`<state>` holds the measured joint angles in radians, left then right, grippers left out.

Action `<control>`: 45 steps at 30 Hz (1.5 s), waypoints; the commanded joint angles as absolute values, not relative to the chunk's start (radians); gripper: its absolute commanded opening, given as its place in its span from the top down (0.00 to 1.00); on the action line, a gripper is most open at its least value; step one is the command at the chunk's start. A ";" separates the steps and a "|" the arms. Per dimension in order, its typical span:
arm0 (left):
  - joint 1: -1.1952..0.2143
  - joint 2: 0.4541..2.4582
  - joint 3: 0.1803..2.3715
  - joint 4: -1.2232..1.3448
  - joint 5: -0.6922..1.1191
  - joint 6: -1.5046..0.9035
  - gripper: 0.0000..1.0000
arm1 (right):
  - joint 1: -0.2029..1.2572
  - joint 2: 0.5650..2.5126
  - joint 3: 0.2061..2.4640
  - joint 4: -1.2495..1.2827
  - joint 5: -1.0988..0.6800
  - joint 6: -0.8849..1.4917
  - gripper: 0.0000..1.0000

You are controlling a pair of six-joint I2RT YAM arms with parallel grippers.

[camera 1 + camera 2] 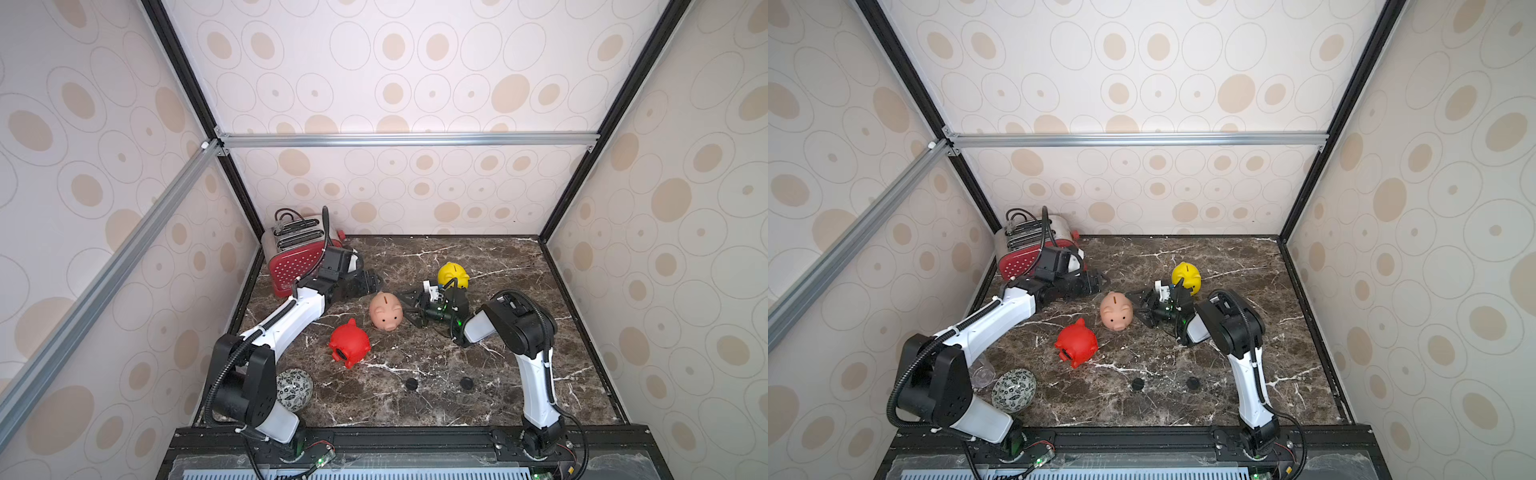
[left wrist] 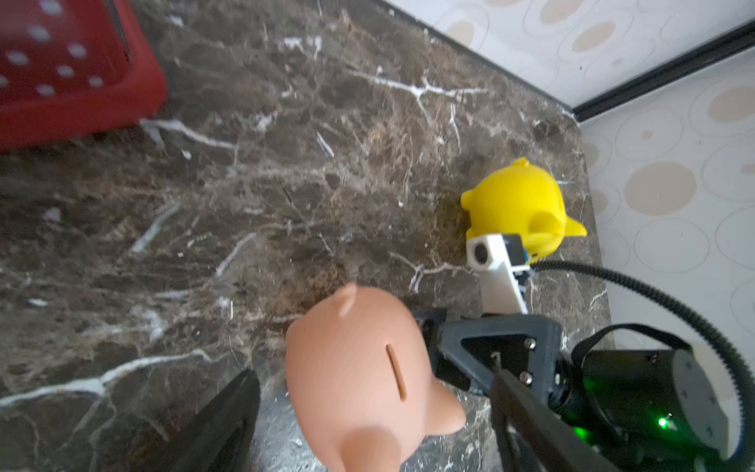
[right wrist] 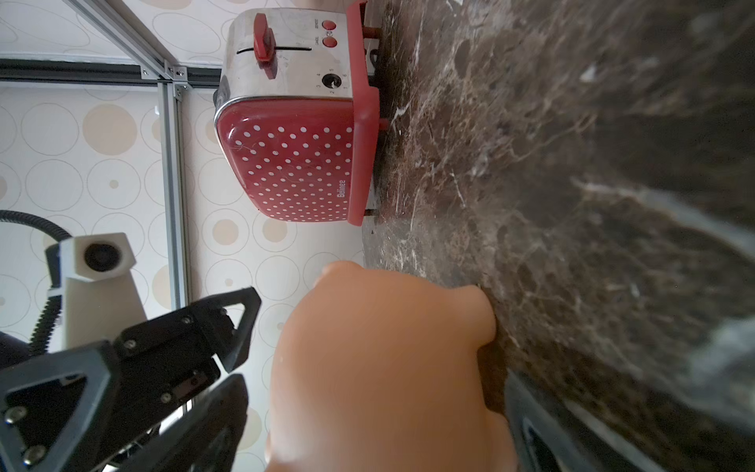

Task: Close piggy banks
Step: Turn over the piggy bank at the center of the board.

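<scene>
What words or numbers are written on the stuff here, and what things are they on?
"Belinee": on the red dotted side of the toaster, near its base.
"3" and "4": beside the toaster's black knob; the other numbers around it are too small to read for sure.
The tiny labels beside the red buttons are too small to read.
No writing shows on the red pig, peach pig or yellow pig.

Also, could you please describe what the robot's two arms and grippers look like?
Both the left arm and right arm have glossy white links between bulky black joint housings, with black corrugated cables running alongside. The left gripper and right gripper are black with triangular open-frame fingers; each carries a white camera housing, and green lights glow on the right wrist.
</scene>
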<state>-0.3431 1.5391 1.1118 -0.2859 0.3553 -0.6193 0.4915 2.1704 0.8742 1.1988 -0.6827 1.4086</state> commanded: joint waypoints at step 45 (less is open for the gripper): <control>-0.392 1.760 1.101 -0.123 0.616 -0.668 0.29 | 0.501 1.921 0.798 1.173 -0.735 1.445 0.00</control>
